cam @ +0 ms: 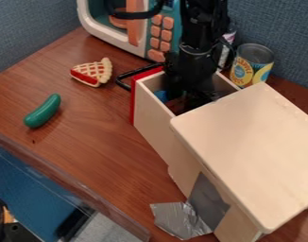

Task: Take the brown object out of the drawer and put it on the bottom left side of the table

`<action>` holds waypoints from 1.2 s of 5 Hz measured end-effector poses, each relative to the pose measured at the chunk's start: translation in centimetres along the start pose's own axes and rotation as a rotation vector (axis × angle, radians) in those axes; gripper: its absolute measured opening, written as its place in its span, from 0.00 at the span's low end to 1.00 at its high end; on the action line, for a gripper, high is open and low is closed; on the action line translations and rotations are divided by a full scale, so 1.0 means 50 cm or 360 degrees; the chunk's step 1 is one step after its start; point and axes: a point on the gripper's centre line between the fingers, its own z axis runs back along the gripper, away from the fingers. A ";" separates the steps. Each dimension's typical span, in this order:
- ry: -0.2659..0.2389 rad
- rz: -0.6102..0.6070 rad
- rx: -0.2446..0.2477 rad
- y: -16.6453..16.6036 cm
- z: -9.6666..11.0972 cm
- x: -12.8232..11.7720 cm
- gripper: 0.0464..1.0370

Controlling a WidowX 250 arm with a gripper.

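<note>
The black gripper (pixel 185 97) hangs straight down into the open wooden drawer (pixel 153 116), its lower end below the rim. A bit of brown (pixel 176 105) shows low in the drawer beside the gripper, partly covered by it; whether the two touch is hidden. Something blue (pixel 161 96) lies in the drawer left of the gripper. The brown wooden table (pixel 97 149) extends left of the drawer.
Left of the drawer lie a toy pie slice (pixel 92 72) and a green toy pickle (pixel 42 111). A toy microwave (pixel 144 30) and a can (pixel 252 65) stand behind. The cabinet top (pixel 251 146) is at right, silver tape (pixel 178 220) below.
</note>
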 end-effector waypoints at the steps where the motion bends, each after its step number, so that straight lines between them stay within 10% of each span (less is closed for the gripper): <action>1: -0.0020 -0.0010 -0.0018 0.002 0.015 -0.001 0.53; 4: -0.0244 0.0027 -0.0115 0.046 0.142 -0.002 0.53; 6: -0.0292 0.0316 -0.0041 0.200 0.167 -0.097 0.53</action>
